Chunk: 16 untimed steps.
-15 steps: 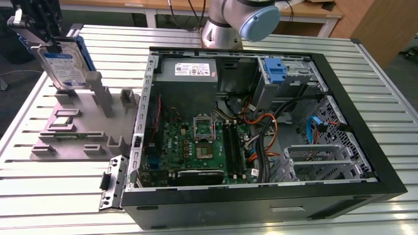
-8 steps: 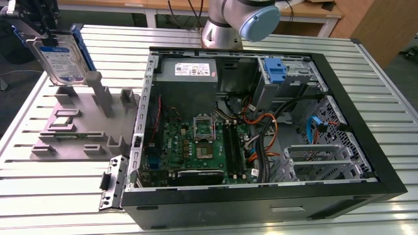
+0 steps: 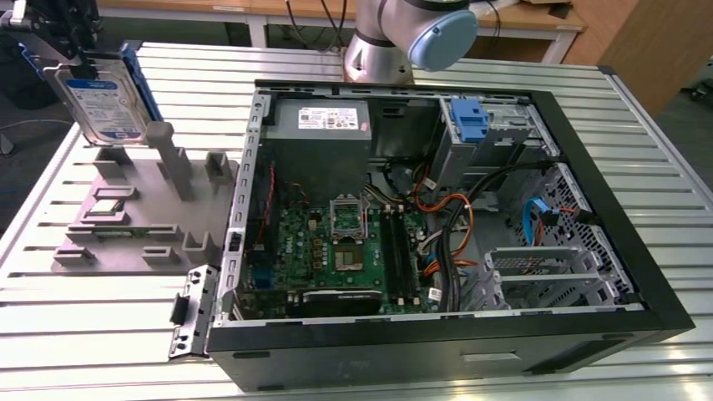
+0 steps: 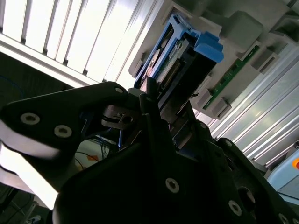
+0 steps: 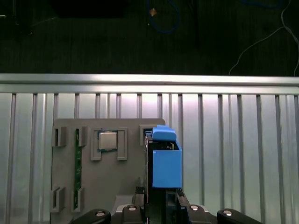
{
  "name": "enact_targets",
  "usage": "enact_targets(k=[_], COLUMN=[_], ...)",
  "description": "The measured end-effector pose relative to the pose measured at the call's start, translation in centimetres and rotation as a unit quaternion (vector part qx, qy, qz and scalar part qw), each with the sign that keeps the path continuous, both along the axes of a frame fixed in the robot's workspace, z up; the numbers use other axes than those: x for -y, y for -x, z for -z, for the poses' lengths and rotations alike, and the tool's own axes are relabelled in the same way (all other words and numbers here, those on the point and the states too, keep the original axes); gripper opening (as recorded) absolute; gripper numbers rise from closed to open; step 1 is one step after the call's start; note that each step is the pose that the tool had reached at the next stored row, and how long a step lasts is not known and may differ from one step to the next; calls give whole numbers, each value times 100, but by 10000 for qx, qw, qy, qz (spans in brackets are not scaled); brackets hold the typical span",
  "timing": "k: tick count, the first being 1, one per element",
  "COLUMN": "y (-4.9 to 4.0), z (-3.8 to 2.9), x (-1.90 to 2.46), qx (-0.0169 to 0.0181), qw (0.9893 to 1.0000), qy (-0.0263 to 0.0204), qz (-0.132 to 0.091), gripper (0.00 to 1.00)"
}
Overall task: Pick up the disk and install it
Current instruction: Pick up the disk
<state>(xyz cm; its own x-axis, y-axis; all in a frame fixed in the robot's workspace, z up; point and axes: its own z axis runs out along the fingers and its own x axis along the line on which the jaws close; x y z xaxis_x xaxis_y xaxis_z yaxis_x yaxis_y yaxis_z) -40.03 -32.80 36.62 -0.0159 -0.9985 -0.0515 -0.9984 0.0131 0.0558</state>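
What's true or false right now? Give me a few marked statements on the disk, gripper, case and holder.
1. The disk stands upright, clamped in the gripper. True.
2. The disk sits inside the case. False: it is outside the case, at the grey holder on the exterior view's left.
3. The case is open, with the motherboard showing. True.
4. The holder carries no chip. False: a chip lies in one of its slots.
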Motion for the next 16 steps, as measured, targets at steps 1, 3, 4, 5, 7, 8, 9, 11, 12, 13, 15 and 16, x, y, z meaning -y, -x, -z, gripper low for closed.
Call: enact_targets(k=[1,3,4,5,7,8,9,11,12,13,15,16], y=[0,-1,-1,-1,0,0,0,0,0,0,0,0], z=[-6,-52,-88,-129,-211,-253,-301,-390,-432,-475,-562,-604], x=[0,0,0,0,0,0,0,0,0,0,0,0], qx=[-2,-1,0,0,0,-1,0,-1,0,0,0,0], qw=[10000,10000,10000,10000,10000,10000,10000,10000,10000,10000,10000,10000], qy=[1,0,0,0,0,0,0,0,0,0,0,0], qz=[0,0,0,0,0,0,0,0,0,0,0,0], gripper=[35,35,35,35,35,35,35,35,35,35,35,35])
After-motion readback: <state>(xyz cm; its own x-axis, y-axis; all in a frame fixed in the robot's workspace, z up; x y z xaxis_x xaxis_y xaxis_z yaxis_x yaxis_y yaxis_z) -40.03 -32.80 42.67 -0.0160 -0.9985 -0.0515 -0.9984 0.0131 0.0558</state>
